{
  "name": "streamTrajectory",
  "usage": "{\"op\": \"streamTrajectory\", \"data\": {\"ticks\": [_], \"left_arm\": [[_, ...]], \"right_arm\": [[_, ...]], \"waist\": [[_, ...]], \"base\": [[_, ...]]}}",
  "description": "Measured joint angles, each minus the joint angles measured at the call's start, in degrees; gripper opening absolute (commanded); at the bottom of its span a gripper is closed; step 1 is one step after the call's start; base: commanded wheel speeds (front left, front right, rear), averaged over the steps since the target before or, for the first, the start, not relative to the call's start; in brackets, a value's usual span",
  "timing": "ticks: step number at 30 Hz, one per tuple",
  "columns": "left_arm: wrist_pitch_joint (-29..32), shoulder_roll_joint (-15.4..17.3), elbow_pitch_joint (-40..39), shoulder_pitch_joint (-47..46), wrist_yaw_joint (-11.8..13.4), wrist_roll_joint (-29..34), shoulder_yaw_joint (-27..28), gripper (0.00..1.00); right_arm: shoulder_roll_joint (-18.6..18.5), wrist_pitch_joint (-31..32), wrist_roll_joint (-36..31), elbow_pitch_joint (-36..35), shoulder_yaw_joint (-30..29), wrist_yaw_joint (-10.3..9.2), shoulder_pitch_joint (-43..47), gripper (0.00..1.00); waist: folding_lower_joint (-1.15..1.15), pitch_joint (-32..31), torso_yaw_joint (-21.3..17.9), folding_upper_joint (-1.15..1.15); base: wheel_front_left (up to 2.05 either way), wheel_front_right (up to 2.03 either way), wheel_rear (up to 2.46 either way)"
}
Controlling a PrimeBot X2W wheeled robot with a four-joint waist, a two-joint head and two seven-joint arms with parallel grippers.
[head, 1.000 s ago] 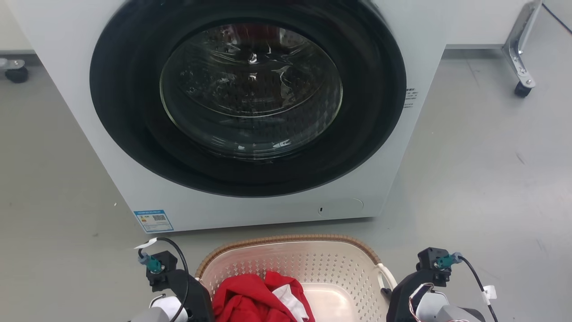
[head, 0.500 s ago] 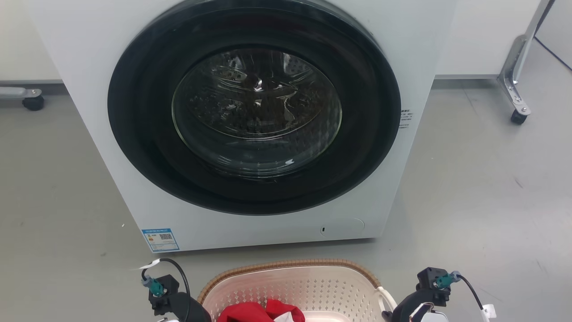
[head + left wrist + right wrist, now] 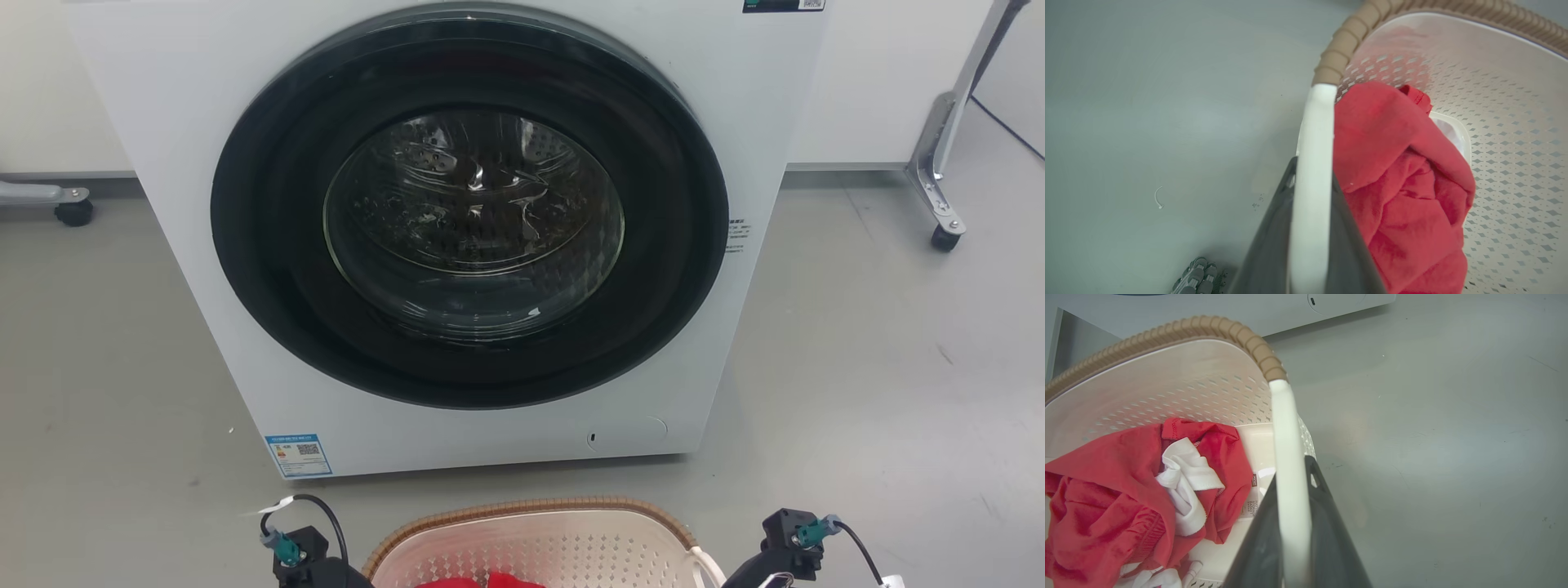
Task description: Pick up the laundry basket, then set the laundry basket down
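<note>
Laundry basket (image 3: pixel 531 513): at the bottom edge of the head view, just in front of the washing machine (image 3: pixel 180 122), over the grey floor (image 3: pixel 882 343); whether its base touches the floor cannot be told.
Left tool (image 3: pixel 1312 171): clenched on the basket's white left handle (image 3: pixel 1314 122), one dark finger on each side of the loop.
Right tool (image 3: pixel 1292 470): clenched the same way on the right handle (image 3: pixel 1285 416).
Head view adds: the machine's round dark door (image 3: pixel 469 212) is shut, with a blue label (image 3: pixel 299 455) at the front's lower left corner. A castored metal leg (image 3: pixel 943 180) stands far right. The wrist housings (image 3: pixel 287 549) with teal plugs flank the basket.
Left wrist view adds: a red garment (image 3: pixel 1404 183) is heaped inside against the wall by the left handle. The brown woven rim (image 3: pixel 1339 53) meets the handle's far end.
Right wrist view adds: white cloth (image 3: pixel 1184 486) is tangled in the red garment. There is a printed sticker (image 3: pixel 1251 498) on the basket's bottom, and the machine's round service flap (image 3: pixel 1331 300) shows at the top edge.
</note>
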Motion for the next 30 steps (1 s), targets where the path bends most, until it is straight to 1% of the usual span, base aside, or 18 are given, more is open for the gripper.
{"op": "streamTrajectory", "data": {"ticks": [5, 30], "left_arm": [[0.0, -0.1, 0.0, 0.8, 0.3, -0.9, 0.0, 0.00], [0.4, -0.1, -0.1, 1.2, 0.4, -1.5, -0.3, 0.00]], "right_arm": [[0.0, 0.0, 0.1, 0.0, -0.1, 0.00, 0.7, 0.00], [0.0, 0.4, 0.4, 0.2, -0.2, -0.01, 1.0, 0.00]], "waist": [[0.00, -0.4, 0.0, 0.00], [0.00, -0.8, 0.0, 0.00]], "base": [[0.00, 0.00, 0.00], [0.00, 0.00, 0.00]]}}
